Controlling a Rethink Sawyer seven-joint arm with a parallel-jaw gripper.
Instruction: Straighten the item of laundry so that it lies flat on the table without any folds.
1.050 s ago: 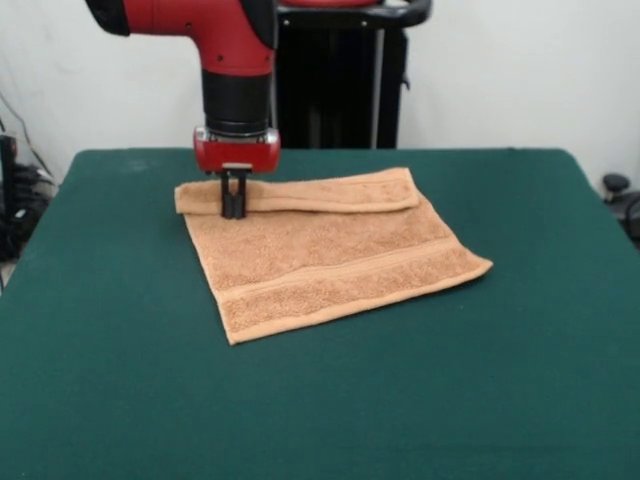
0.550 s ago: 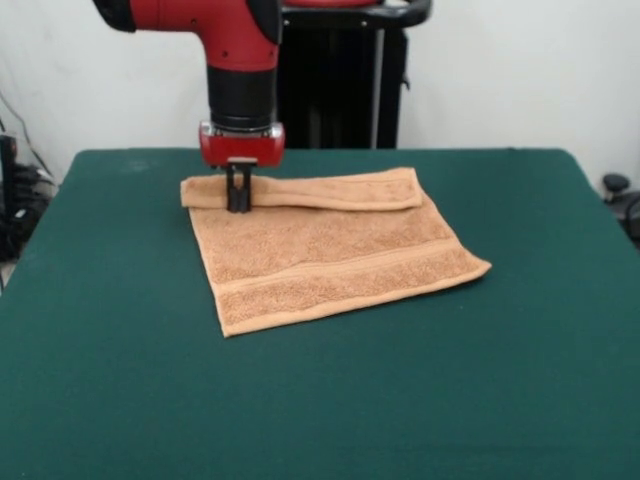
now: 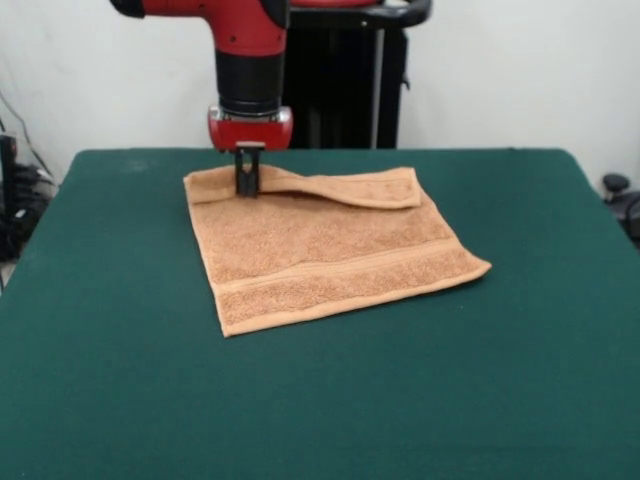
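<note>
- The gripper (image 3: pixel 247 186) hangs straight down from the red and black arm (image 3: pixel 248 70), its two dark fingers (image 3: pixel 247 176) pressed close together and pinching the folded-over edge of the orange-tan towel (image 3: pixel 325 255) near that edge's 9 o'clock end.
- Where it is pinched, the cloth is raised slightly off the layer beneath; from there the fold (image 3: pixel 345 187) runs toward 3 o'clock as a narrow flap lying over the towel's far edge.
- The rest of the towel lies flat and open, turned a little askew, with one corner pointing to about 4 o'clock and another to about 7 o'clock; a woven band stripe (image 3: pixel 345 272) runs along the near edge.
- The towel sits on the dark green table (image 3: pixel 520 380), around the middle and toward 12 o'clock, with bare felt on every side.
</note>
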